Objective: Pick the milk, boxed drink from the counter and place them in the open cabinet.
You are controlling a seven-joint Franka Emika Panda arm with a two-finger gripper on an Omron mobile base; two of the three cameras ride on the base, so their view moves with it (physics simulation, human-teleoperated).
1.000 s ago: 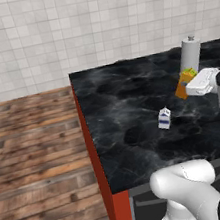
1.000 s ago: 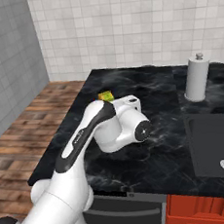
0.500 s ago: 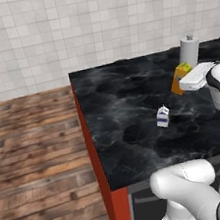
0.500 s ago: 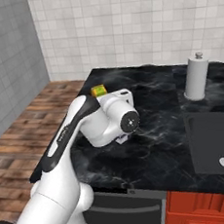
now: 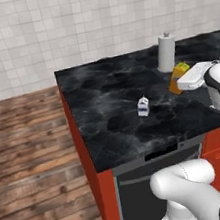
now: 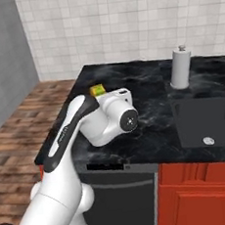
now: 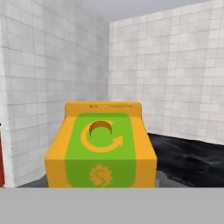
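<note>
The boxed drink (image 5: 178, 77), orange-yellow with a green top (image 7: 101, 146), hangs above the black counter (image 5: 104, 92) with my gripper (image 5: 186, 80) shut on it. From the right, its green top (image 6: 97, 90) peeks out behind the white hand. Its top face looms large and close in the hand view, and the fingertips are hidden. The milk (image 5: 143, 106), a small white carton with blue markings, stands alone on the counter, left of the gripper. The open cabinet is out of view.
A white paper-towel roll (image 5: 165, 52) stands at the back of the counter (image 6: 152, 100), just behind the held drink. A black sink (image 6: 204, 122) is set into the counter on the right. Red base cabinets (image 6: 201, 193) and a dark appliance front sit below.
Both base views have shifted, so the camera has moved with the base. The boxed drink stays in my shut gripper and now sits closer to the paper-towel roll.
</note>
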